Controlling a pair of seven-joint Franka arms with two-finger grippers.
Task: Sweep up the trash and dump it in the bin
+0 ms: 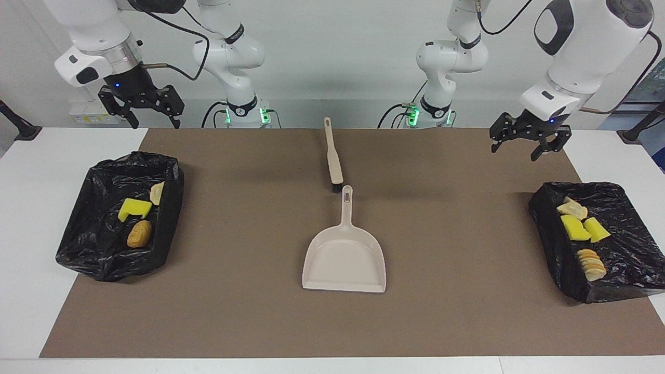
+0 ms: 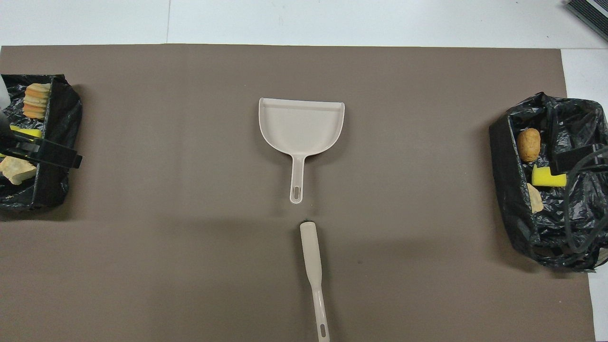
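Observation:
All the trash lies in two black-bag-lined bins. The bin at the right arm's end (image 1: 171, 208) holds a yellow sponge chunk (image 1: 134, 209), a brown pastry (image 1: 139, 234) and a pale piece (image 1: 157, 193). The bin at the left arm's end (image 1: 550, 234) holds yellow sponge chunks (image 1: 574, 227), a sliced pastry (image 1: 591, 264) and another pastry (image 1: 572, 209). My left gripper (image 1: 530, 145) is open and empty, raised high over the inner side of its bin. My right gripper (image 1: 150, 117) is open and empty, held high over the other bin.
The beige dustpan (image 1: 345, 254) lies flat mid-mat, its handle pointing toward the robots. The beige brush (image 1: 332, 156) lies in line with it, nearer the robots. In the overhead view the bins (image 2: 52, 185) (image 2: 503, 156) sit at the mat's two ends.

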